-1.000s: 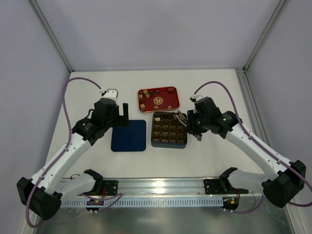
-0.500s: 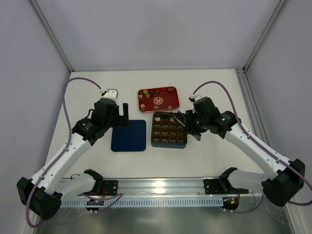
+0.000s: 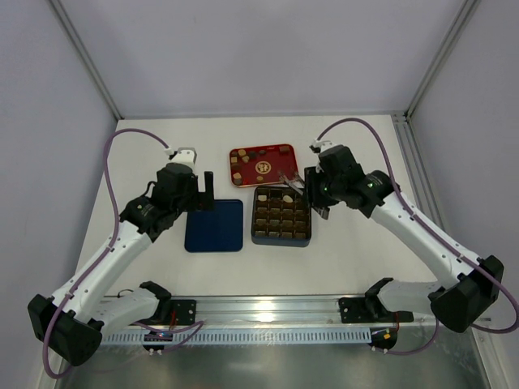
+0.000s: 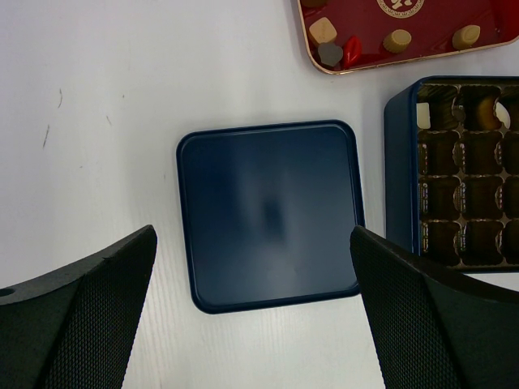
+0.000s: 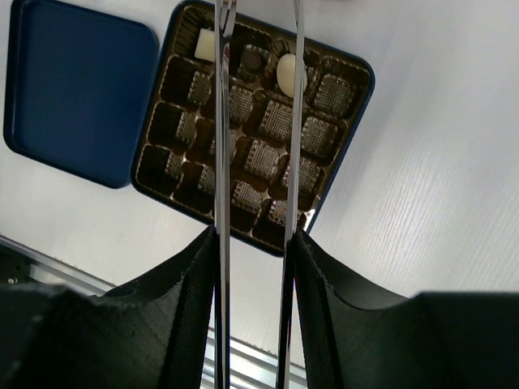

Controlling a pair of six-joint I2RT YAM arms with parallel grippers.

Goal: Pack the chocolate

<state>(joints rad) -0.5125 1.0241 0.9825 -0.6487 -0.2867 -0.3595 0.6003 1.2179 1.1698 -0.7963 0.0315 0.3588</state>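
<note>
My left claw (image 4: 253,233) wide apart, hovering over blue lid (image 4: 268,162). My right claw (image 5: 253,235) clamped on tweezers (image 5: 221,121), blades reaching over box (image 3: 280,240) toward far row. Chocolate (image 5: 286,70): I see three pieces in that row, more on red tray (image 4: 438,20). Can't tell whether tweezer tips hold anything.

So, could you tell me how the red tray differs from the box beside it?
The tray is red, rectangular and shallow; the box is dark blue, square and deeper. The tray has one open floor with chocolate lying loose; the box is split into a brown grid of cells, most empty, with pieces in only the far row. Both lie flat on the table and hold chocolate.
</note>
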